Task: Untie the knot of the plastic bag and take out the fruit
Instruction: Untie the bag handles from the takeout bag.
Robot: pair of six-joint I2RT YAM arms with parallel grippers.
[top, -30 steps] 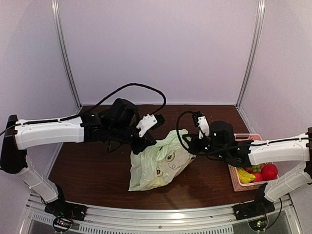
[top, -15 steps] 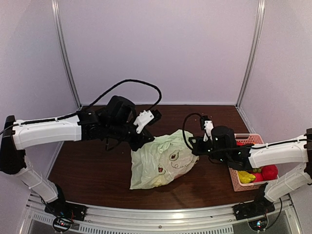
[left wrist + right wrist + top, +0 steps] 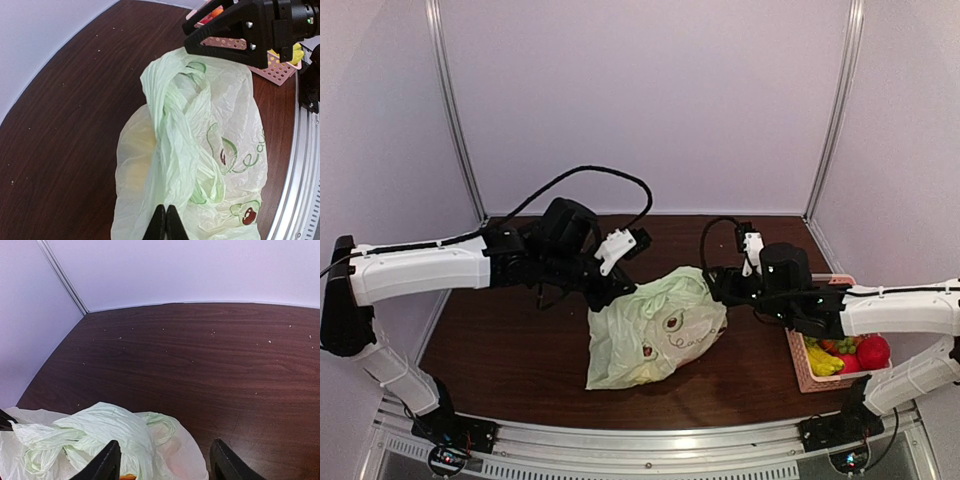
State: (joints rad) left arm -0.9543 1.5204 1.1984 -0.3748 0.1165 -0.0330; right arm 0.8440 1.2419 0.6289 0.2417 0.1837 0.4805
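1. The plastic bag (image 3: 655, 340) was slumped in the middle of the dark wooden table (image 3: 510, 350), right between the two arms, printed side up.
2. The left gripper (image 3: 165, 212) was pinched completely shut. On its wrist cam, a twisted rope of pale green plastic ran straight down into the fingertips, so it had hold of the plastic bag, at the upper left edge in the top view.
3. The right gripper (image 3: 165, 445) was spread wide at the bag's upper right corner. Its fingers (image 3: 111, 462) stood on either side of a fold of plastic and weren't squeezing anything.
4. The knot (image 3: 190, 80) was a bunched twist of the handle loops at the bag's far end in the left wrist view, just beside the right gripper. Honestly, I couldn't tell whether it was tied or already loose.
5. The fruit (image 3: 131, 155) was inside the bag. All I could make out was a yellowish glow through the plastic, plus a sliver of orange at the bottom edge of the right wrist view.
6. A pink basket (image 3: 798, 365) sat at the table's right edge, under the right arm and apart from the bag. It held a red fruit (image 3: 872, 352), something yellow and some green grapes.
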